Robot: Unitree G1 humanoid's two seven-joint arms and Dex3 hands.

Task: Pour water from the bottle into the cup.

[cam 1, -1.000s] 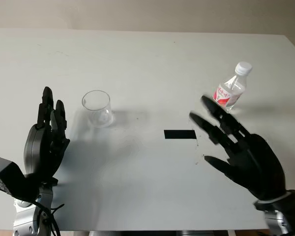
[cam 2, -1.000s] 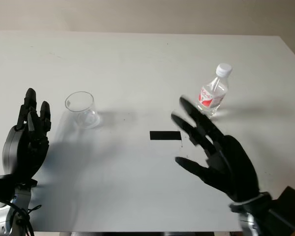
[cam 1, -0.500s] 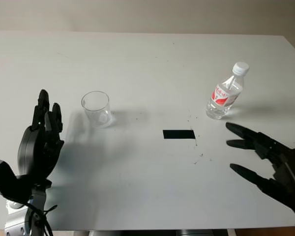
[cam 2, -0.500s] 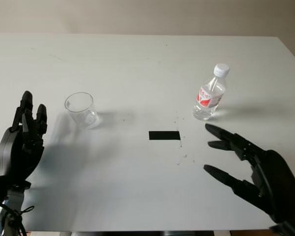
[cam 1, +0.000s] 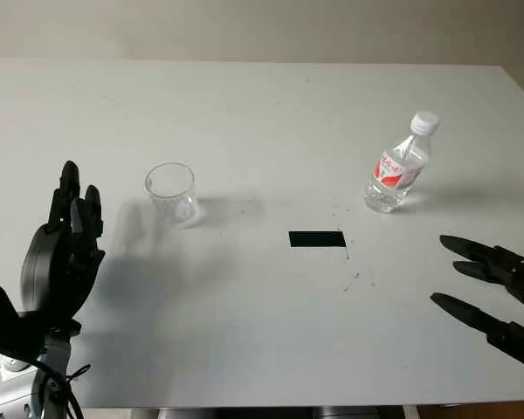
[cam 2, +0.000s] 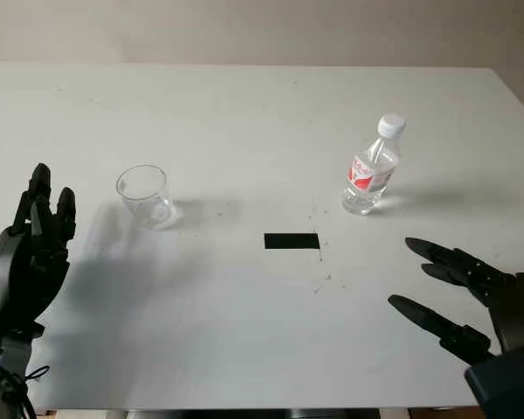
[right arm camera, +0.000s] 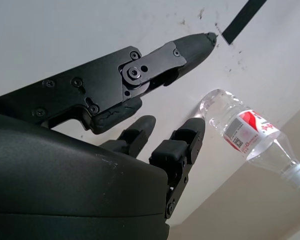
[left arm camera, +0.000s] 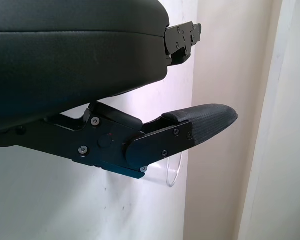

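Note:
A clear plastic water bottle (cam 1: 398,174) with a white cap and a red label stands upright on the right side of the white table (cam 1: 262,113). An empty clear cup (cam 1: 172,193) stands upright on the left side, and its rim (left arm camera: 174,172) shows past the left hand's finger in the left wrist view. My right hand (cam 1: 498,292) is open at the table's front right, well short of the bottle (right arm camera: 250,132). My left hand (cam 1: 63,253) is open and raised at the front left, apart from the cup.
A strip of black tape (cam 1: 317,238) lies flat on the table between cup and bottle, with small dark specks beside it. The table's far edge meets a beige wall.
My right hand has drawn back toward the front right corner, away from the bottle. My left hand has shifted slightly left and down. Bottle and cup have not moved.

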